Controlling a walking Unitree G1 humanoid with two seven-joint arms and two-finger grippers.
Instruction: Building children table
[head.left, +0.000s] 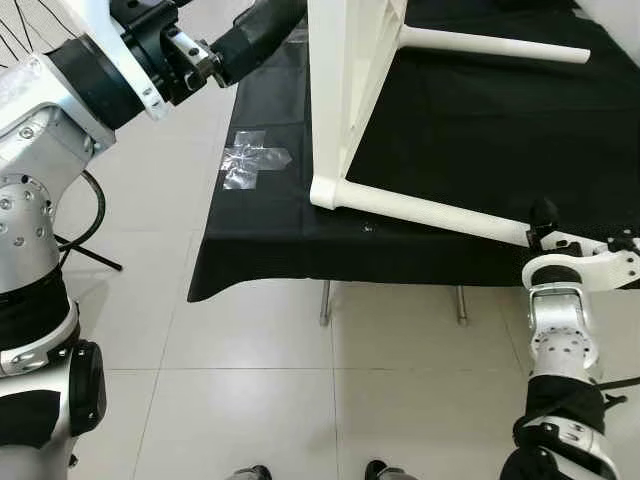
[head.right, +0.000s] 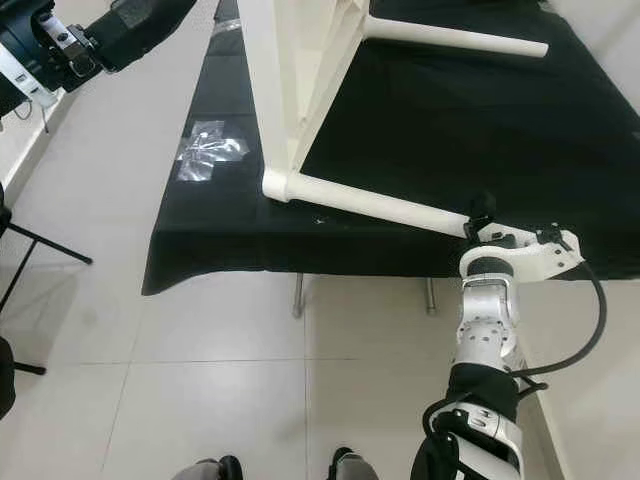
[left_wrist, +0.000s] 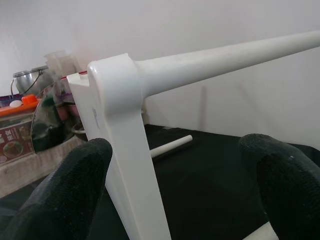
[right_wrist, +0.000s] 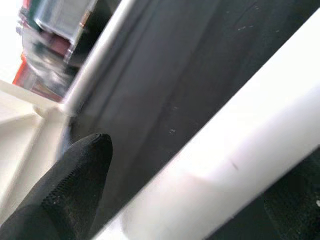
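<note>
the left gripper (left_wrist: 175, 190) reached in high, its fingers (left_wrist: 65, 195) spread apart around the upright white plastic tabletop panel (head.left: 335, 90), not clenched. the panel stood on edge on the black-draped desk (head.left: 250, 240), near its front edge. the right gripper (right_wrist: 180, 190) straddled the white round leg (head.left: 430, 208), fingers released. a nudge could probably tip the panel off the front edge; open desk lay behind it.

1. The white frame (head.left: 340, 90) stands on edge on the black table (head.left: 260, 230), walling off the upper centre of the frame.
2. Its lower leg (head.left: 420, 208) runs toward the lower right and bars the table's front edge there.
3. Its upper leg (head.left: 495, 44) sticks out at the upper right; black cloth between the two legs is open.
4. The left tool (left_wrist: 175, 185) has its fingers spread around the frame's corner.
5. The right tool (right_wrist: 165, 170) straddles the lower leg.
</note>
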